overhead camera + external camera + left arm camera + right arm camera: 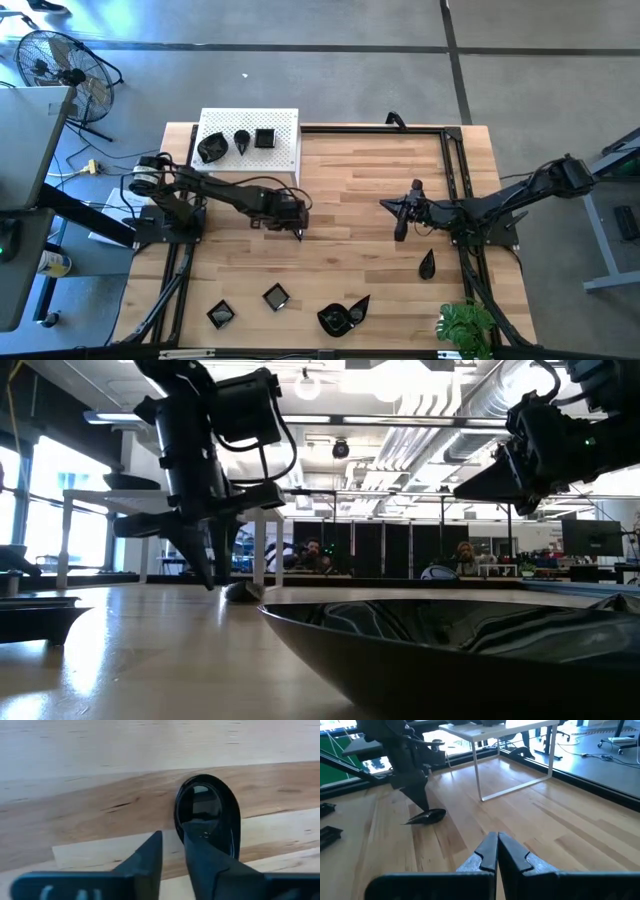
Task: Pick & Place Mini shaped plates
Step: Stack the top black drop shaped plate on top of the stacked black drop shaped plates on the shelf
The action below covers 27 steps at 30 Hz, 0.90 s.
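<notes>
left gripper (172, 852) centre-left of high view, fingers narrow, straddling the rim of a teardrop plate (207, 812) lying on the table | risk: glossy rim slips sideways | right gripper (496, 851) closed, empty, right of centre

Bright overhead light w/ window glare; low-view foreground dish (470, 650) blurred.

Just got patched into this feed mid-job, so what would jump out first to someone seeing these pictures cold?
The left gripper at mid-table, pointing down over a teardrop-shaped black dish on the wood, jaws a little apart at the dish's edge. Next, the white perforated stand at the table's far edge, already carrying three black dishes. The right gripper hangs mid-table, jaws shut and empty.
</notes>
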Each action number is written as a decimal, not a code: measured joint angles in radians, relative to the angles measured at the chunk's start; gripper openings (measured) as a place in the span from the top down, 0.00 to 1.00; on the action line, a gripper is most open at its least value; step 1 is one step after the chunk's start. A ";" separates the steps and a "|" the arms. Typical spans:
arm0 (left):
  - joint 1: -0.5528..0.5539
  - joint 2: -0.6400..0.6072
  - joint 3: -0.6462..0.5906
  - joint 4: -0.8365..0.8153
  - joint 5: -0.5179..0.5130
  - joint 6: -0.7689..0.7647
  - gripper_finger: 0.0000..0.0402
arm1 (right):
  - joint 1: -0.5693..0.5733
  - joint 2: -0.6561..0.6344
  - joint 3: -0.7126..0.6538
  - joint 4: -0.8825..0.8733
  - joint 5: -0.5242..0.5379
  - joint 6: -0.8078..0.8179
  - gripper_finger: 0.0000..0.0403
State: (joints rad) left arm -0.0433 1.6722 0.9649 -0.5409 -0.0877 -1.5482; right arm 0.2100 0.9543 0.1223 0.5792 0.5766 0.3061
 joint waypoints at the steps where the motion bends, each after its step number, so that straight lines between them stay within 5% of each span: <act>1: 0.000 0.000 0.000 -0.003 0.001 0.000 0.85 | 0.000 0.000 0.000 -0.001 -0.001 0.000 1.00; 7: 0.009 0.000 0.000 0.004 0.001 0.007 0.94 | 0.000 0.000 0.000 0.001 -0.001 0.000 1.00; 19: 0.011 0.000 0.000 0.033 0.007 0.075 0.84 | 0.000 0.000 0.000 0.002 -0.001 -0.005 1.00; 27: 0.011 0.000 0.000 0.055 -0.012 0.142 0.98 | 0.000 0.000 0.000 0.002 -0.001 -0.005 1.00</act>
State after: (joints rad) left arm -0.0319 1.6722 0.9653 -0.4862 -0.0994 -1.4065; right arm 0.2101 0.9543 0.1223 0.5808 0.5758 0.3012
